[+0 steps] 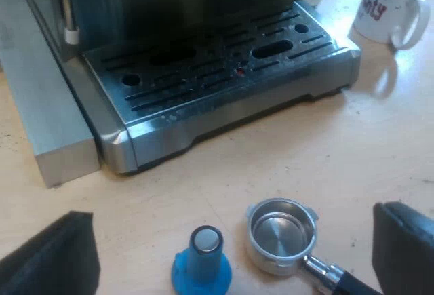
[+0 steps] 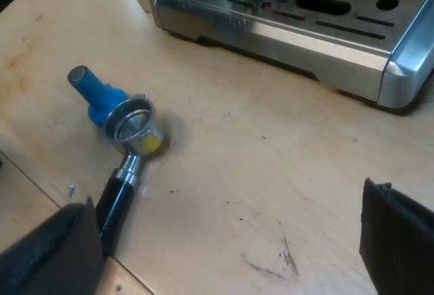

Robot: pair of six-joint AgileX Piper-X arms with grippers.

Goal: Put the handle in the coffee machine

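Note:
The metal holder [image 1: 281,234] lies loose on the wooden table [image 1: 291,152], its empty basket facing up and its dark handle [image 1: 346,285] pointing away from the espresso machine [image 1: 217,78]. A blue tamper [image 1: 202,262] stands right beside the basket. My left gripper [image 1: 230,244] hovers open above the tamper and the holder, one finger on either side of them. In the right wrist view the holder [image 2: 133,124] overlaps the blue tamper [image 2: 91,91], and its handle [image 2: 115,203] runs close to one finger [image 2: 54,254]. My right gripper [image 2: 227,241] is open over bare table.
The machine's slotted steel drip tray [image 1: 224,64] faces the holder across a strip of bare wood. A white mug [image 1: 390,3] with red lettering stands by the tray's corner. In the right wrist view the drip tray [image 2: 291,10] lies beyond the open table [image 2: 258,173].

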